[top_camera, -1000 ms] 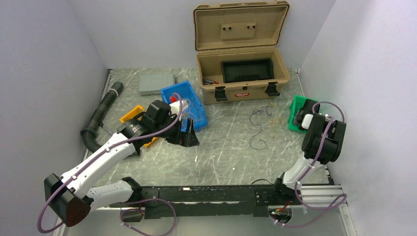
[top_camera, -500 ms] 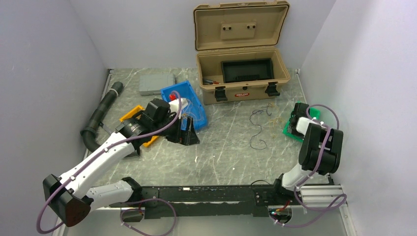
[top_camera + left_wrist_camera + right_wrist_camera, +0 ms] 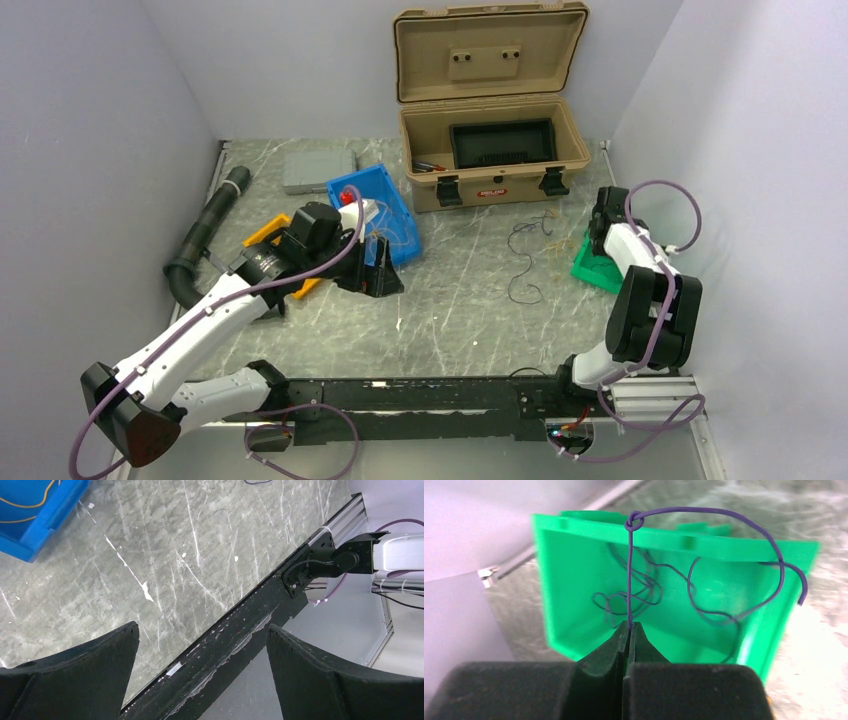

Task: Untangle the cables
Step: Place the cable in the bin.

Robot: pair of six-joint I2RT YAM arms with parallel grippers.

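Swung forward since a second ago, the right fingers (image 3: 624,635) were at the green bin (image 3: 574,590), pinching a purple cable (image 3: 630,575) that rose to a small knot. More purple strands lay inside that bin. The left fingers (image 3: 107,655) hung spread above the counter (image 3: 200,555). Loose cables (image 3: 522,262) lay mid-counter, and yellow-orange ones in the blue bin (image 3: 362,181).

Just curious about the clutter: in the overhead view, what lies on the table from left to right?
black corrugated hose → blue plastic bin → loose thin dark wires → green plastic bin
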